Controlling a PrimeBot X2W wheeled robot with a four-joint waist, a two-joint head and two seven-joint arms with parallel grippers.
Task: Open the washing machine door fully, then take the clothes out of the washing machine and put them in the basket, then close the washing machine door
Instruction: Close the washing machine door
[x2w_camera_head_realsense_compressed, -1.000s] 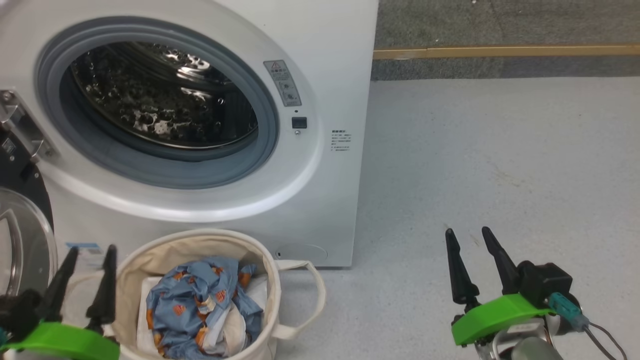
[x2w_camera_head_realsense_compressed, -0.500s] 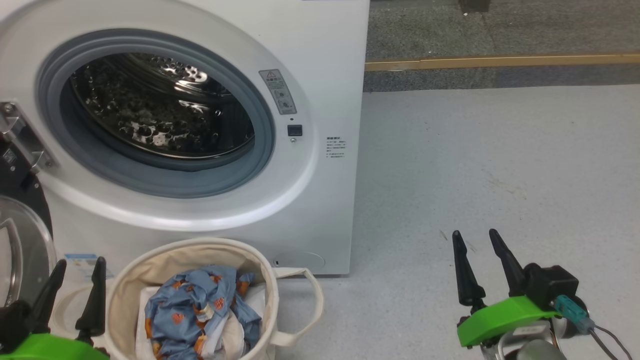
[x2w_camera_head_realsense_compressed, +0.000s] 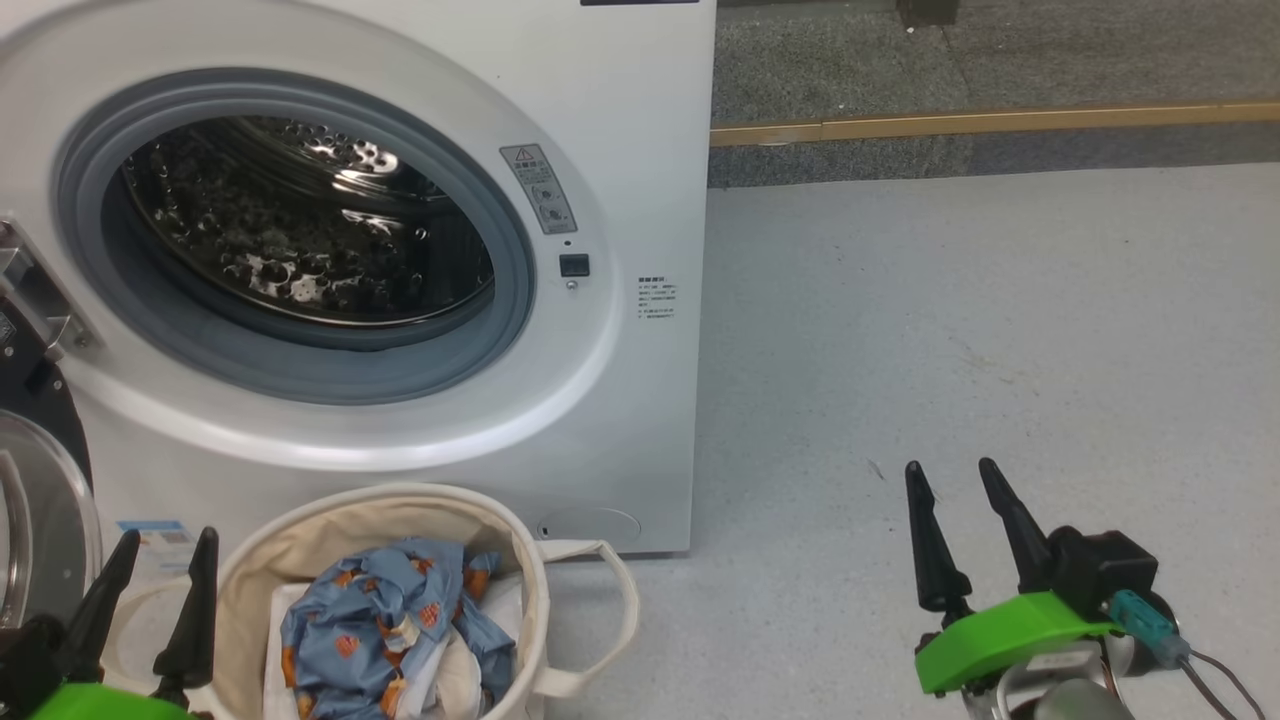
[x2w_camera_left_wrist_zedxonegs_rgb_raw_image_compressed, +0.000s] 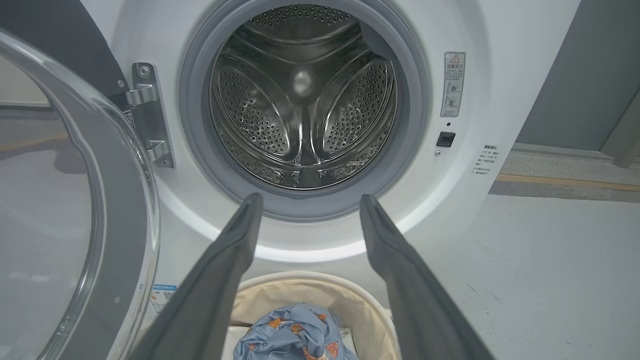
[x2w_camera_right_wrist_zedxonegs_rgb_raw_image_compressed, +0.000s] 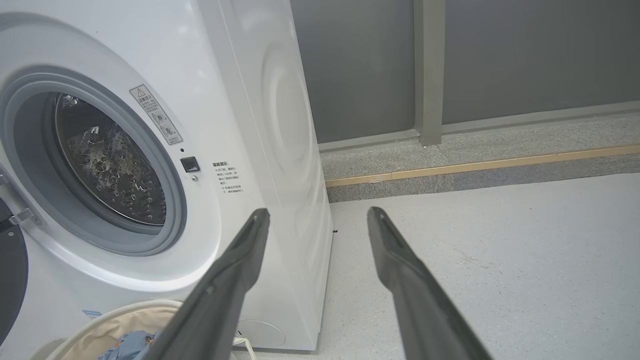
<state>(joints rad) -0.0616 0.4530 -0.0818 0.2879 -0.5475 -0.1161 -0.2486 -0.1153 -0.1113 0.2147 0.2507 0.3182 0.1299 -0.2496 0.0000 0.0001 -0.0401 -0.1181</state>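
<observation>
So the washing machine takes up the upper left of the head view. The washing machine door is swung open on its hinge at the far left edge — you can see the clear glass bowl and a bit of the black rim there. Through the grey seal the steel drum shows its shiny perforated wall.

The basket sits on the floor right in front of the machine, at the bottom left of the frame, just below the opening. The clothes — blue with little orange bears, some white mixed in — are bunched up inside it.

The left pincer is in the bottom left corner, between the door and the basket, fingers apart and holding nothing. The right pincer is at the lower right over the floor, well apart from the machine, fingers also spread with nothing in them.
</observation>
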